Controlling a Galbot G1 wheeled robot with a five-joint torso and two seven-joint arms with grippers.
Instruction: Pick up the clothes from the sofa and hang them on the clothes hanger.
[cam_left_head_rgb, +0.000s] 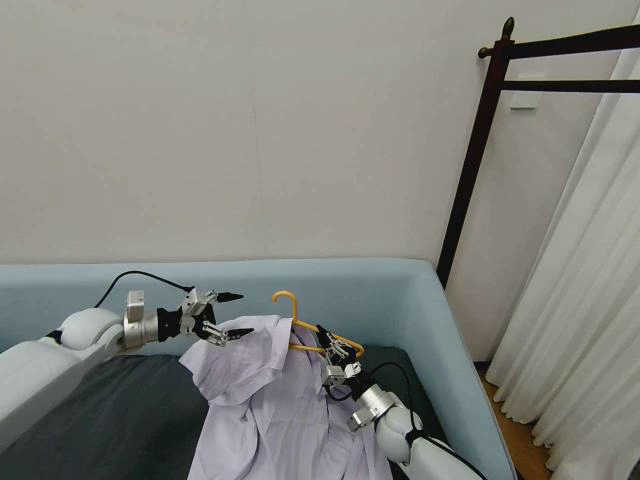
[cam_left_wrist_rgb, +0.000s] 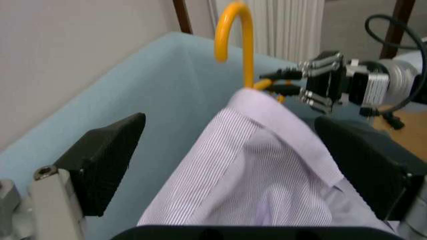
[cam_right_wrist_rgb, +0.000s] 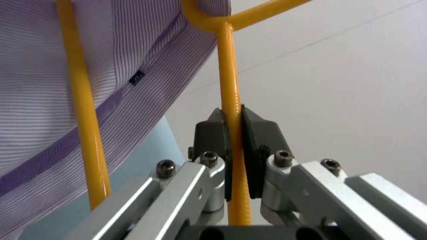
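A lavender striped shirt (cam_left_head_rgb: 265, 395) hangs on a yellow hanger (cam_left_head_rgb: 287, 300) above the sofa. My right gripper (cam_left_head_rgb: 340, 352) is shut on the hanger's upper arm, seen close up in the right wrist view as the pads clamp the yellow hanger (cam_right_wrist_rgb: 230, 75). My left gripper (cam_left_head_rgb: 238, 316) is open at the shirt's left shoulder. In the left wrist view the shirt (cam_left_wrist_rgb: 253, 170) lies between its spread black fingers (cam_left_wrist_rgb: 107, 160), with the hanger hook (cam_left_wrist_rgb: 235, 30) and the right gripper (cam_left_wrist_rgb: 297, 82) beyond. The dark wooden clothes rack (cam_left_head_rgb: 478, 150) stands at the upper right.
The light blue sofa (cam_left_head_rgb: 390, 285) has a dark seat cushion (cam_left_head_rgb: 110, 410) under the shirt. A plain wall lies behind. White curtains (cam_left_head_rgb: 590, 300) hang on the right, beside the rack, with wooden floor (cam_left_head_rgb: 510, 425) below.
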